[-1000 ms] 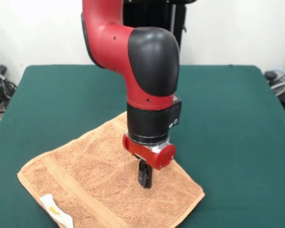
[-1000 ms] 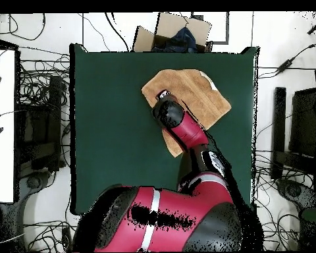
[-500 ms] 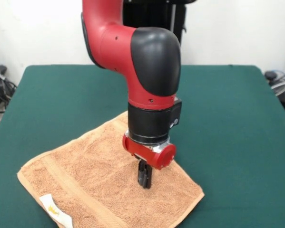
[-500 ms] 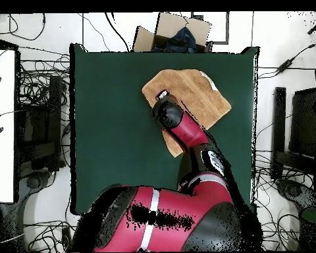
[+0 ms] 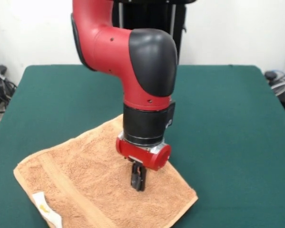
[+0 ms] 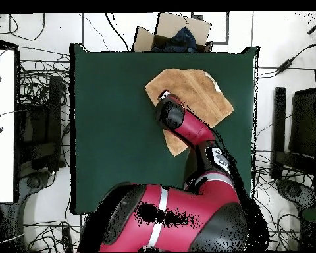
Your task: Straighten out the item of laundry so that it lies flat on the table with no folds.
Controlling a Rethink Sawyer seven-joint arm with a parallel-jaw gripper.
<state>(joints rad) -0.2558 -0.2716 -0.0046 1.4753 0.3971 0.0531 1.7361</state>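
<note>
The red and black arm (image 5: 147,76) came down over the towel (image 5: 90,180), wrist pointing straight at the cloth, and the gripper (image 5: 138,183) stood on the towel's right-hand half in the front view, its dark tips down at the terry surface. The 2 fingers sat tight together with no gap showing between them, and whether they had pinched any cloth or were only pressing on it, I could not tell from where the tips met the pile. The towel lay spread on the green table (image 5: 228,118), toward the near side in the front view, turned like a diamond with 1 corner pointing far, just behind the wrist, and another pointing right. A woven border band ran along the near left edge, and the white label (image 5: 46,207) with yellow print sat at that edge, near the left corner. The surface looked mostly flat, with the left edge slightly thick and raised. From overhead, the towel (image 6: 197,92) showed close to the table's (image 6: 114,132) top edge, right of centre, and the arm (image 6: 187,128) crossed over its lower part, hiding the gripper. A cardboard box (image 6: 170,33) stood on the floor just beyond that table edge.
</note>
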